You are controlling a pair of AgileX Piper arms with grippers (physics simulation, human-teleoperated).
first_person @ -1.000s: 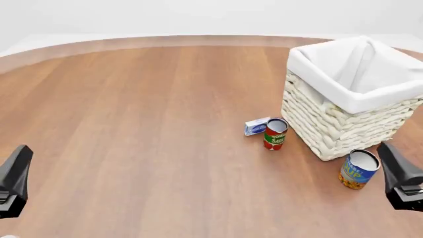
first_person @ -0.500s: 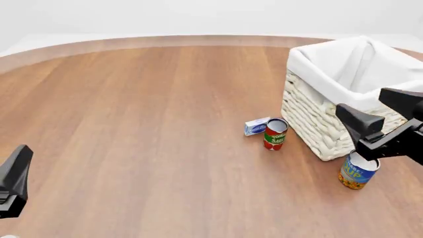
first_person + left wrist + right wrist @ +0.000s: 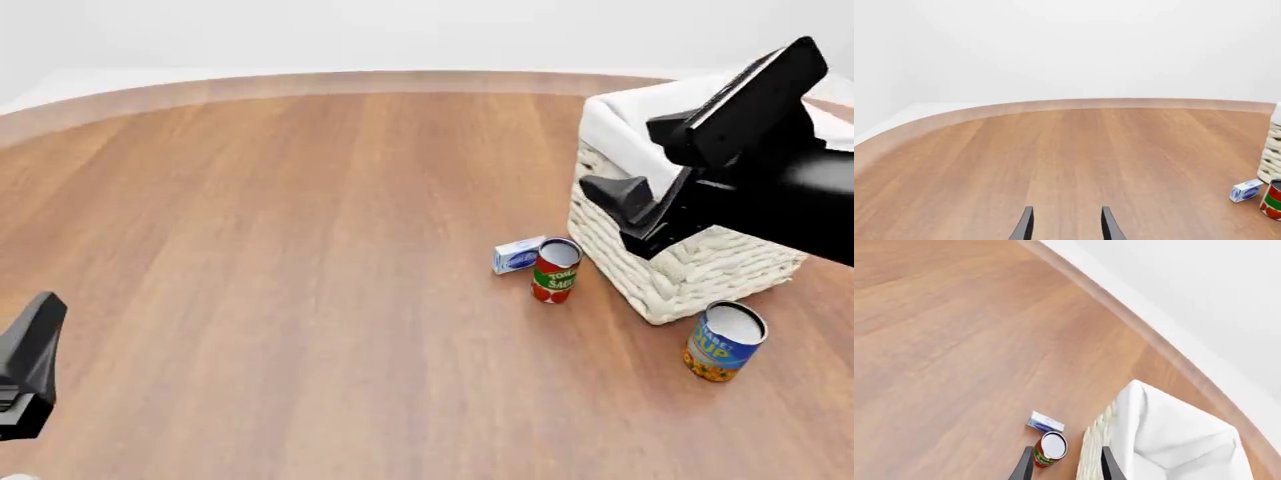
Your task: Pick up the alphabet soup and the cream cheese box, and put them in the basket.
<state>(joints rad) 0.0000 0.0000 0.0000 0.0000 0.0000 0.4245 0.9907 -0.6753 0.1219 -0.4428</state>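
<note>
1. The basket (image 3: pixel 654 270) stands on the table (image 3: pixel 307 250), its white liner (image 3: pixel 1167 435) folded over the rim.
2. The alphabet soup (image 3: pixel 722 341) stands upright just in front of the basket's near corner, untouched.
3. The cream cheese box (image 3: pixel 518 255) lies to the basket's left, touching or nearly touching the tomato sauce can (image 3: pixel 555 270), which stands between box and basket.
4. The right gripper (image 3: pixel 1065 462) hangs raised in front of the basket, jaws parted, holding nothing.
5. The left gripper (image 3: pixel 1065 225) sits well to the basket's left, low, jaws likewise parted and empty.
</note>
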